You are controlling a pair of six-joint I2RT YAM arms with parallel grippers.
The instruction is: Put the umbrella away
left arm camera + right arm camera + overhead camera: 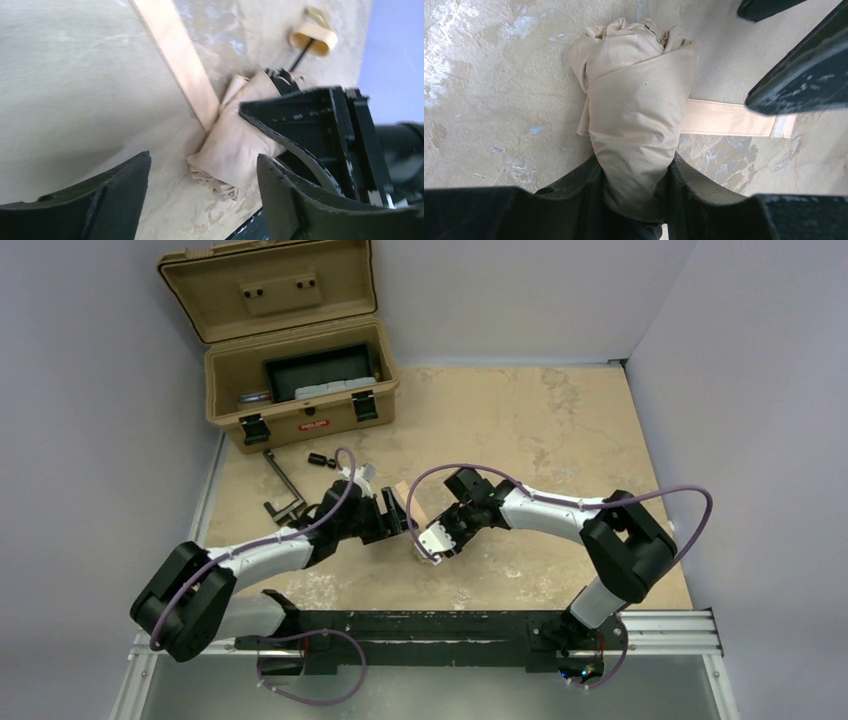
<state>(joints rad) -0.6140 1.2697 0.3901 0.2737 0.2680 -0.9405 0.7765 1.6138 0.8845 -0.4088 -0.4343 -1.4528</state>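
Observation:
The umbrella [634, 115] is a small rolled beige fabric bundle lying on the tan tabletop. My right gripper [635, 165] is shut on one end of the bundle. A flat beige strap [729, 118] runs out sideways from it. In the left wrist view the bundle [240, 145] lies just beyond my open left gripper [202, 165], with the pale handle [313, 37] farther off and the strap [175, 55] across the table. In the top view the two grippers, left [395, 512] and right [432, 540], meet mid-table and hide most of the umbrella.
An open tan hard case [300, 400] stands at the back left, lid up, with a dark tray inside. A metal clamp-like tool [283, 488] and a small black part [320, 460] lie in front of it. Walls close in on the left, back and right.

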